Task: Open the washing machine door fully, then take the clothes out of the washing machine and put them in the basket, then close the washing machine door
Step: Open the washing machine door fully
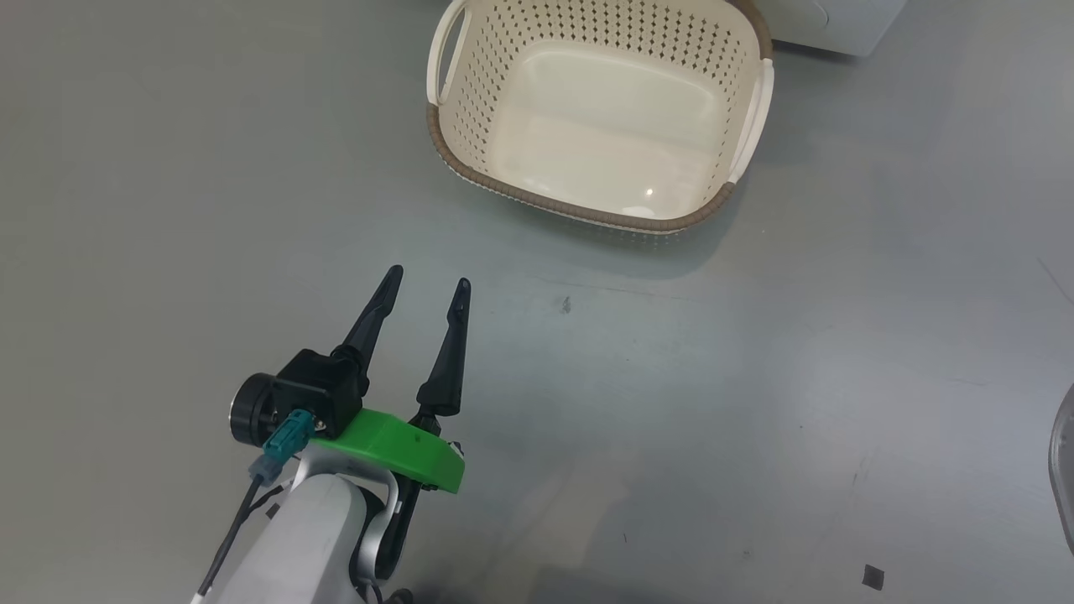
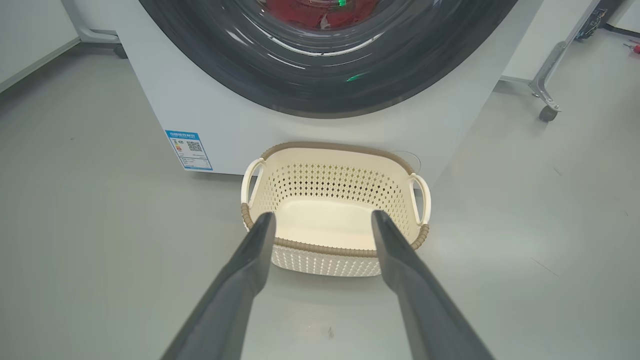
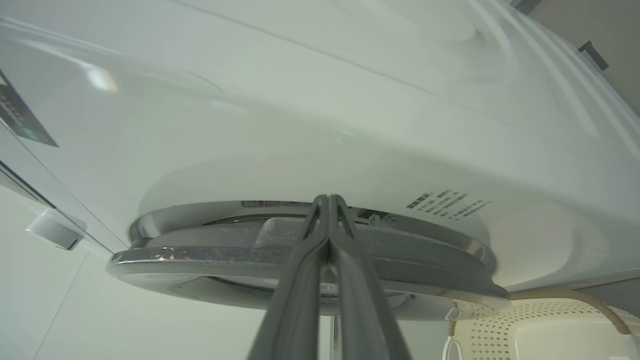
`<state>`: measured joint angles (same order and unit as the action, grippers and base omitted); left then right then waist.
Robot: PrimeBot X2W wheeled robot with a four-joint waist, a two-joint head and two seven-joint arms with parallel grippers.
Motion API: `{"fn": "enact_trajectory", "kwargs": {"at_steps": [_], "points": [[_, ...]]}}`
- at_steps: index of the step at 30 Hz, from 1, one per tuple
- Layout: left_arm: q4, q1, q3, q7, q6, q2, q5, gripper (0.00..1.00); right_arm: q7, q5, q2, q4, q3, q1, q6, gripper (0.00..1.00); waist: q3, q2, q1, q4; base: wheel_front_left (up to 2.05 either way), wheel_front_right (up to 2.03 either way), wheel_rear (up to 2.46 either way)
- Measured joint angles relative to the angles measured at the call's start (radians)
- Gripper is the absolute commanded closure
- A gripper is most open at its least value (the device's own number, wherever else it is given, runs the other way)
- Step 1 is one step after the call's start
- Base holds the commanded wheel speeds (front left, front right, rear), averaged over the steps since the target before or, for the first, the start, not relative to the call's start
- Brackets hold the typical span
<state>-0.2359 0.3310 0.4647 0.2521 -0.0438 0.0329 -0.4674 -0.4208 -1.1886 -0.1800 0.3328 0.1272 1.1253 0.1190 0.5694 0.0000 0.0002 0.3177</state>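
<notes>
Fingers of the right gripper [image 3: 328, 199] pressed together, tips at the rim of the washing machine door [image 3: 200, 256]; contact not discernible. The clothes [image 2: 305, 12] show red behind the door glass, inside the washing machine [image 2: 225, 110]. The basket [image 2: 330, 148] stands upright on the floor [image 1: 755, 377], just before the machine's front, below the door. Fingers of the left gripper [image 1: 428, 278] apart, holding nothing, above the floor near the basket.
</notes>
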Motion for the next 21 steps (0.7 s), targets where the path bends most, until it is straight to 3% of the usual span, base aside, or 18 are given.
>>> {"fn": "enact_trajectory", "kwargs": {"at_steps": [5, 21], "points": [[-0.001, 0.001, 0.007, 0.000, -0.004, -0.001, -0.005, 0.00, -0.021, -0.022, 0.022, 0.043, -0.002, 0.039, 0.007, 1.00, 0.012, 0.0000, 0.0000, 0.013, 0.00, 0.00, 0.00], [-0.001, 0.002, 0.051, 0.000, -0.005, -0.002, -0.009, 0.00, -0.080, -0.013, 0.007, 0.162, -0.039, 0.156, 0.007, 1.00, 0.034, 0.0000, -0.0001, 0.035, 0.00, 0.00, 0.00]]}}
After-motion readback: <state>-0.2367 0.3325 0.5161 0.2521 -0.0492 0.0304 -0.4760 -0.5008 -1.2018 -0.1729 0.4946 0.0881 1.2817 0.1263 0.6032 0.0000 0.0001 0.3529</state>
